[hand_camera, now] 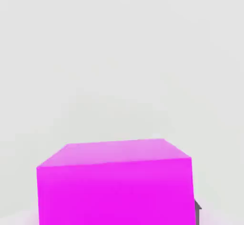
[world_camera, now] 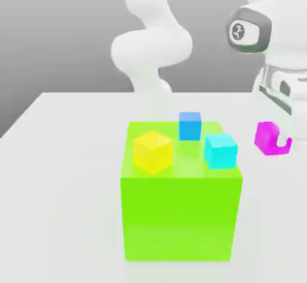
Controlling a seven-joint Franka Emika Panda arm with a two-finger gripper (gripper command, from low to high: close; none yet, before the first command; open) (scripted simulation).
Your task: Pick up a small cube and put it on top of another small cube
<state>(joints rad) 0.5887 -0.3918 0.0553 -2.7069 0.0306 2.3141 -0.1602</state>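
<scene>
The small magenta cube [world_camera: 265, 137] sits between my gripper's [world_camera: 277, 141] fingers at the exterior view's right, beside the big green block [world_camera: 180, 216] and about level with its top. One white finger crosses the cube's near face, so the gripper is shut on it. In the hand view the magenta cube [hand_camera: 114, 183] looms close, with a dark fingertip [hand_camera: 198, 211] against its edge. On the green block's top stand a yellow cube [world_camera: 153, 151], a blue cube [world_camera: 189, 126] and a cyan cube [world_camera: 220, 151]. The magenta cube hangs above the table.
The white table [world_camera: 60, 174] stretches around the green block. The arm's white links [world_camera: 153, 48] rise behind the block, and the wrist [world_camera: 270, 36] stands over the magenta cube.
</scene>
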